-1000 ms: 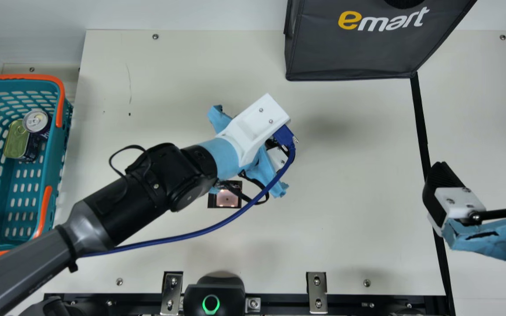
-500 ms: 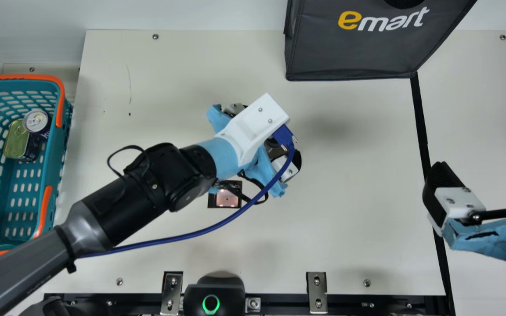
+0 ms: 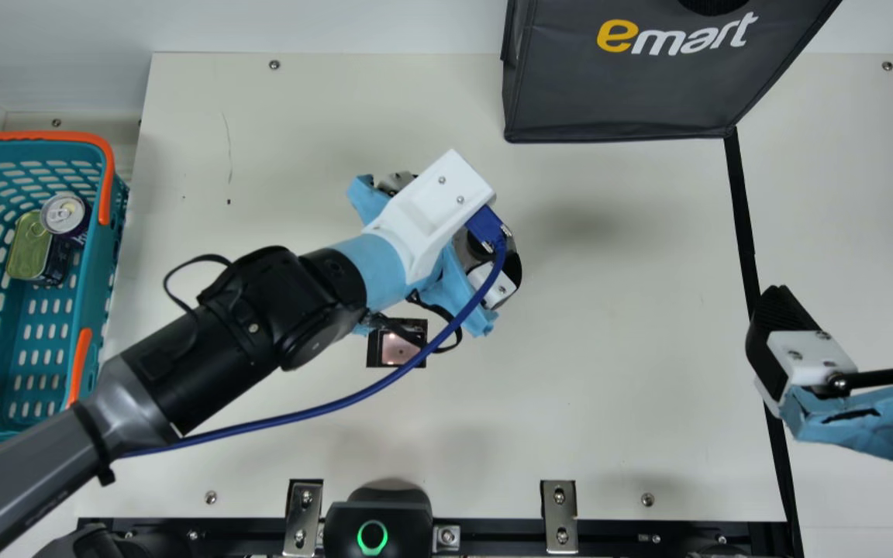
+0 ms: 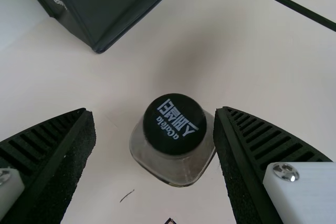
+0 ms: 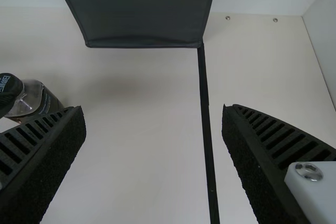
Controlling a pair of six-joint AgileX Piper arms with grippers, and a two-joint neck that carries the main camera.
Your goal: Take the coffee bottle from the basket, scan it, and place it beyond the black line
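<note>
In the main view my left gripper (image 3: 435,209) is over mid-table, its fingertips hidden. In the left wrist view the left gripper (image 4: 153,115) is open, with the black-capped coffee bottle (image 4: 175,124) upright between its spread fingers, closer to one; contact cannot be told. The bottle (image 5: 38,100) stands left of the black line (image 5: 205,93), partly hidden by a finger in the right wrist view. At the right, by the black line (image 3: 741,209), my right gripper (image 3: 853,304) stands open and holds nothing; the right wrist view shows that right gripper (image 5: 154,124) with fingers wide apart.
A teal basket (image 3: 109,302) at the far left holds a tin (image 3: 28,248) and a can (image 3: 64,212). A dark bag (image 3: 632,93) stands at the back. A small black square with a lit window (image 3: 400,349) lies below the left gripper, near its blue cable (image 3: 353,397).
My left gripper's fingers have spread apart, and afterwards the left arm has shifted a little toward the back left. The right arm has kept still.
</note>
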